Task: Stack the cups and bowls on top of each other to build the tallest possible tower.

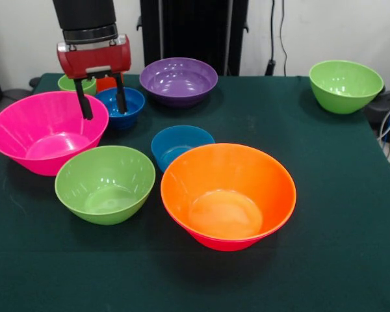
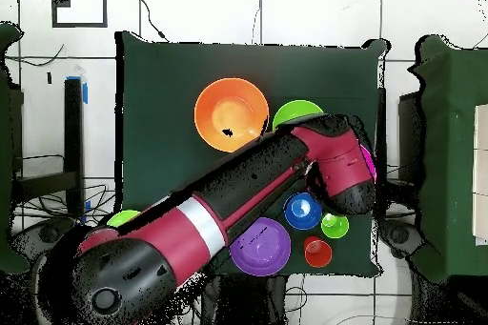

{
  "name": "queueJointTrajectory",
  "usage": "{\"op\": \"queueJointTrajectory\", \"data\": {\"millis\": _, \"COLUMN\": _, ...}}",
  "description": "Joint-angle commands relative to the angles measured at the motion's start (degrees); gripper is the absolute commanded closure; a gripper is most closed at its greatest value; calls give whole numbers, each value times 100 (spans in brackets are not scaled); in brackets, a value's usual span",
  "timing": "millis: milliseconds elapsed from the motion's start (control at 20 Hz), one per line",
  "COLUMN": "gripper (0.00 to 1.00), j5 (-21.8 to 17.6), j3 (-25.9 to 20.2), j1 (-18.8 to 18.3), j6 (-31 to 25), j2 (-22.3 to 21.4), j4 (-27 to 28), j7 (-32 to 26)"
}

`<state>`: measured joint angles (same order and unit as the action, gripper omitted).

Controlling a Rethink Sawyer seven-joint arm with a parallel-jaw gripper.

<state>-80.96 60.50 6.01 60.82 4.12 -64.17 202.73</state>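
Observation:
My gripper (image 1: 104,114) is open and empty. One finger hangs at the right rim of the big pink bowl (image 1: 42,130), the other over a small blue bowl (image 1: 129,107). Behind it stand the light-green cup (image 1: 70,83) and the orange cup (image 1: 106,83). A green bowl (image 1: 105,183), the big orange bowl (image 1: 227,195) and a second small blue bowl (image 1: 179,144) sit in front. The orange bowl sits nested in a pink-red bowl. The purple bowl (image 1: 179,81) is at the back, another green bowl (image 1: 346,84) at the far right. No other nested pile shows clearly.
In the overhead view my arm (image 2: 276,178) covers the gripper, most of the pink bowl (image 2: 368,161) and one blue bowl. The cups (image 2: 335,226) and the purple bowl (image 2: 260,248) lie near the robot's base. The dark green cloth (image 1: 325,195) covers the table.

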Motion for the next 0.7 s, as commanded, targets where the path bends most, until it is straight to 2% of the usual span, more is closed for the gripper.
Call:
{"op": "queueJointTrajectory", "data": {"millis": 50, "gripper": 0, "j5": 236, "j3": -1312, "j1": 228, "j6": -345, "j2": 269, "j4": 53, "j7": -1496}}
{"op": "queueJointTrajectory", "data": {"millis": 700, "gripper": 0, "j5": 651, "j3": -1456, "j1": 46, "j6": -783, "j2": 258, "j4": 218, "j7": -1817}}
